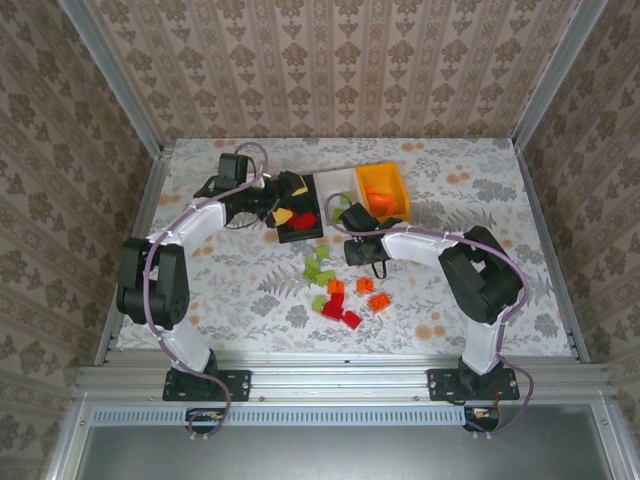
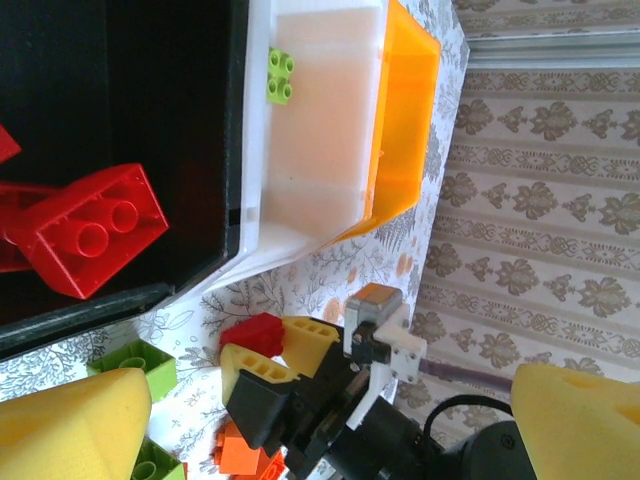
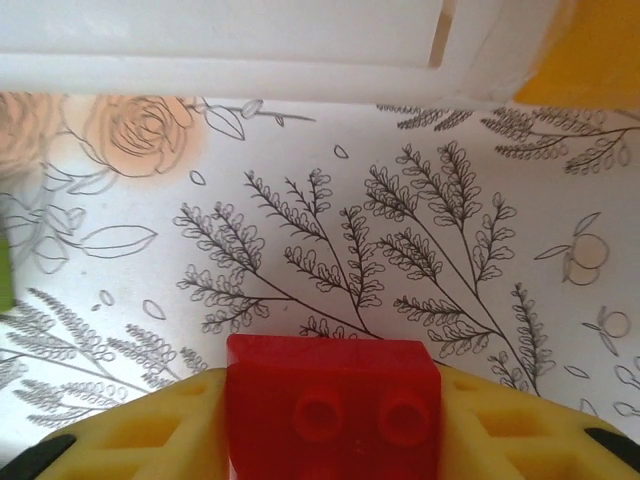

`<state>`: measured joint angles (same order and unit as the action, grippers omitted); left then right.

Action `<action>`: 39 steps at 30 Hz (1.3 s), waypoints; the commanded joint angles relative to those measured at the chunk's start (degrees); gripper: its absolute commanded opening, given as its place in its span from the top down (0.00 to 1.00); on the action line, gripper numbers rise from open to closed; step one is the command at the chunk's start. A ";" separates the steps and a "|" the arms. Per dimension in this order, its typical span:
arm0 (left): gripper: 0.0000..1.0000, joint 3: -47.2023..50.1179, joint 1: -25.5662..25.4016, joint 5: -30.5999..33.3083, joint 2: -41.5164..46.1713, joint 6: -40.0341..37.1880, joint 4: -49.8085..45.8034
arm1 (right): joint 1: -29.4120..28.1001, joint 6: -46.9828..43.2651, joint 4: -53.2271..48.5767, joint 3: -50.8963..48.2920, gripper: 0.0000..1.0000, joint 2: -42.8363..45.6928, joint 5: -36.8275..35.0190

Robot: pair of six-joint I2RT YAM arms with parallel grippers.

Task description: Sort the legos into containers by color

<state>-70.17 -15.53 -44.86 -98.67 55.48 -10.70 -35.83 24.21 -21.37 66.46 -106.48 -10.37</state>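
My right tool [image 3: 330, 445] gripping red brick [image 3: 330, 395], jaws closed on its sides, low over table [image 3: 300, 230] beside white bin [image 3: 250, 40]. Next: lifting, carrying left into black bin [image 2: 180, 80], joining other reds [image 2: 95, 230]. My left tool [image 1: 283, 208] hanging wide open, empty, over that bin.

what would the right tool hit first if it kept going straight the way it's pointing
Most likely the table top just below, with the red brick it grips touching first; depth is hard to judge.

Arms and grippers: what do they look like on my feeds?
The left arm and right arm have white links, black joints and a lilac cable alongside. The left gripper and right gripper have black bodies and yellow latticed fingers.
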 commanded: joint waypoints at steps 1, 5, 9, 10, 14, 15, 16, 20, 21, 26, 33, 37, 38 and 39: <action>0.05 -1.02 2.08 -1.09 0.67 -0.12 0.84 | -1.26 -0.72 -1.68 3.86 0.54 3.95 -2.61; 0.05 -1.02 6.07 -1.24 1.20 0.19 1.11 | -4.21 -1.37 -2.72 11.57 0.54 2.57 -3.55; 0.05 -0.20 12.61 -1.30 1.38 1.43 2.10 | -6.57 -2.21 -3.46 24.42 0.54 -5.89 -3.69; 0.05 0.21 14.18 -1.24 1.31 1.91 2.43 | -6.74 -2.42 -3.51 27.54 0.53 -8.30 -3.60; 0.05 2.12 19.84 -1.35 0.73 4.68 5.29 | -7.10 -3.69 -7.51 42.90 0.53 -19.91 -4.01; 0.05 2.46 20.45 -1.58 0.52 5.33 5.95 | -7.09 -4.12 -8.61 46.12 0.53 -22.22 -4.26; 0.05 2.56 20.63 -1.76 0.34 5.63 6.32 | -7.08 -4.41 -9.78 48.63 0.53 -24.07 -4.65; 0.05 2.71 19.77 -2.42 0.24 6.55 7.36 | -7.01 -5.74 -14.76 57.51 0.51 -29.38 -4.78; 0.05 2.67 19.51 -2.58 0.36 6.70 7.60 | -7.00 -6.13 -15.54 58.80 0.49 -30.03 -4.72; 0.05 2.52 18.53 -3.17 0.89 7.09 7.96 | -8.26 -7.82 -19.80 63.42 0.32 -28.85 -8.02; 0.05 1.48 14.66 -3.42 3.28 5.82 6.81 | -9.08 -7.86 -17.90 54.60 0.30 -16.56 -11.13; 0.04 0.63 9.62 -2.52 3.67 3.64 4.46 | -9.02 -4.60 -12.92 34.58 0.33 -3.24 -10.96; 0.04 0.46 7.52 -2.45 3.37 3.33 4.08 | -8.99 -3.63 -12.47 29.05 0.34 -0.12 -10.81; 0.04 0.20 5.16 -2.28 3.05 2.71 3.59 | -9.03 -2.77 -12.36 24.22 0.36 2.96 -10.67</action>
<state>-68.20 -5.85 -46.68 -96.64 60.93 -4.71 -44.97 18.63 -34.54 100.22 -109.84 -19.35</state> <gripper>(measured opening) 0.956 0.653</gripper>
